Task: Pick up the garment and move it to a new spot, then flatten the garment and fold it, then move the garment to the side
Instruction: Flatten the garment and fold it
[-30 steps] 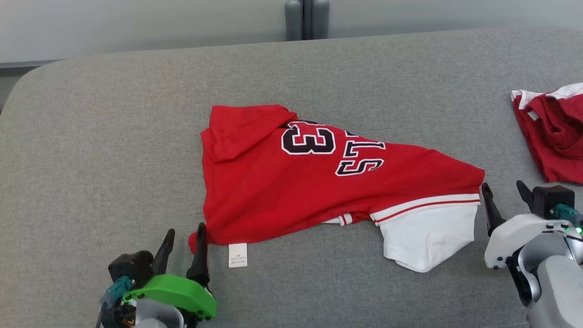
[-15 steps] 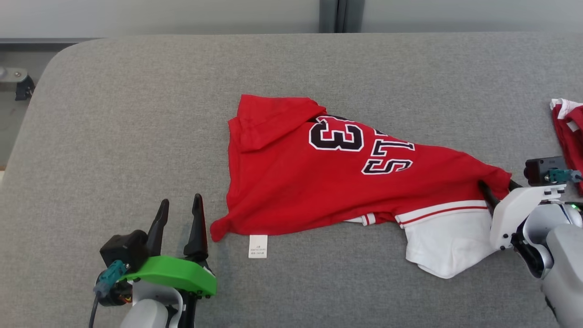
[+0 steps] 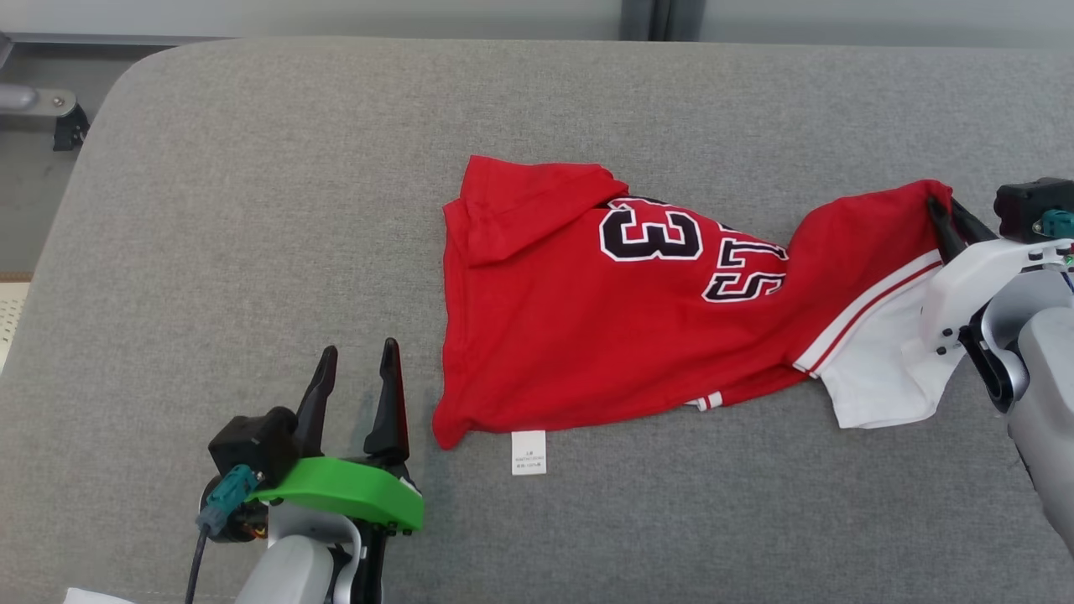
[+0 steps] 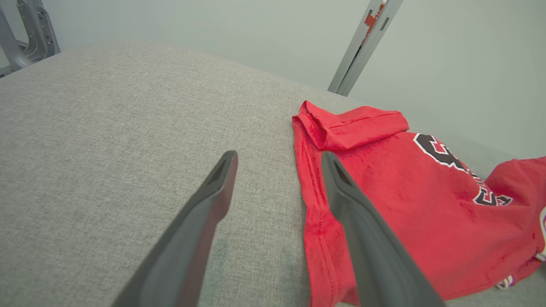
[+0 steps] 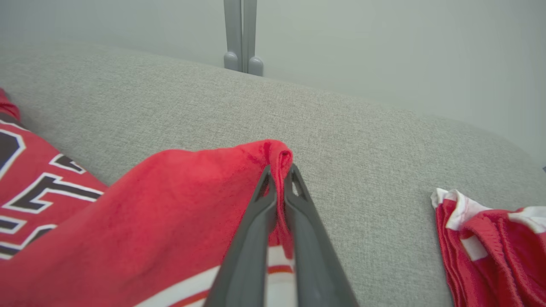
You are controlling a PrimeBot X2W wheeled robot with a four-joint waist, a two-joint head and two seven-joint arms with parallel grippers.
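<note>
A red garment (image 3: 579, 335) with black-and-white numbers, a white sleeve and a small white label lies spread on the grey surface (image 3: 252, 235). My right gripper (image 3: 946, 214) is shut on its right corner, and that corner is lifted off the surface; in the right wrist view the red cloth (image 5: 170, 204) is pinched between the closed fingers of that gripper (image 5: 279, 175). My left gripper (image 3: 359, 369), with a green wrist cover, stands open just left of the garment's lower left corner, not touching it. In the left wrist view the open left gripper (image 4: 277, 162) has its right finger over the garment's edge (image 4: 315, 204).
A second red-and-white garment (image 5: 490, 238) lies bunched at the right of the grey surface. A grey post (image 5: 241, 38) stands behind the far edge. Metal frame parts (image 3: 42, 109) show beyond the surface's far left corner.
The right gripper has shut on the garment's right corner and raised it up and away from me. The left gripper has moved clear of the lower left corner. The head camera has turned left.
</note>
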